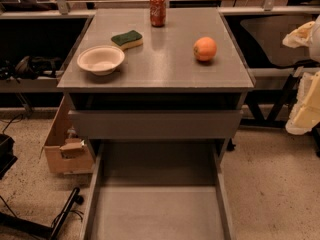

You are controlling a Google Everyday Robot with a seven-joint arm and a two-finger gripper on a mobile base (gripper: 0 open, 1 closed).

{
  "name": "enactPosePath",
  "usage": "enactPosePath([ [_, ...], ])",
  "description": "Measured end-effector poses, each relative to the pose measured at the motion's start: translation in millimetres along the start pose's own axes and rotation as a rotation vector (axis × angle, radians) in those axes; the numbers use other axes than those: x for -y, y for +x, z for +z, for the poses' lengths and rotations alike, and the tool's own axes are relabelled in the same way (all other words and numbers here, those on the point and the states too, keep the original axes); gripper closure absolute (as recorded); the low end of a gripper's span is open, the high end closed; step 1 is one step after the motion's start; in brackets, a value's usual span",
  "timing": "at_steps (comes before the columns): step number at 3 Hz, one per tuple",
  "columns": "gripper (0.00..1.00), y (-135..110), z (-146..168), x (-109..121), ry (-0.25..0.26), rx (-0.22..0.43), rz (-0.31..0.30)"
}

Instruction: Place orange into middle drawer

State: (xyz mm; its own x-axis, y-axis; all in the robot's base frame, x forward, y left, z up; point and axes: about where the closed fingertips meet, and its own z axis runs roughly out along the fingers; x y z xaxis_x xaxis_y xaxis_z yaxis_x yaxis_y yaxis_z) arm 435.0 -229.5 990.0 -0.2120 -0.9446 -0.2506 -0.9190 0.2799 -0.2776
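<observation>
Cabinet top [165, 71] — bowl [100, 59], sponge [127, 39], soda can [158, 10], orange [205, 49].

Dim warm overhead light, soft shadows; gripper [301, 34] at right edge seems washed-out.

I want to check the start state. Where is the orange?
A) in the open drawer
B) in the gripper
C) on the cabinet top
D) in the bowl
C: the orange lies on the cabinet top, right of the bowl; the gripper is at the picture's right edge, apart from it.

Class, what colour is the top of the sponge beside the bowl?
The sponge is dark green on top, seen in the camera view; the claw is at the right edge.
</observation>
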Motion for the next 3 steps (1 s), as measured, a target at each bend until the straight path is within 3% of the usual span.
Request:
enactPosePath([
  [1, 0.00, 0, 0, 0, 0.000, 0.000, 0.000],
  [2, 0.00, -5, 9, 13, 0.027, 0.061, 0.031],
  [3, 0.00, -36, 37, 81, 0.102, 0.264, 0.066],
])
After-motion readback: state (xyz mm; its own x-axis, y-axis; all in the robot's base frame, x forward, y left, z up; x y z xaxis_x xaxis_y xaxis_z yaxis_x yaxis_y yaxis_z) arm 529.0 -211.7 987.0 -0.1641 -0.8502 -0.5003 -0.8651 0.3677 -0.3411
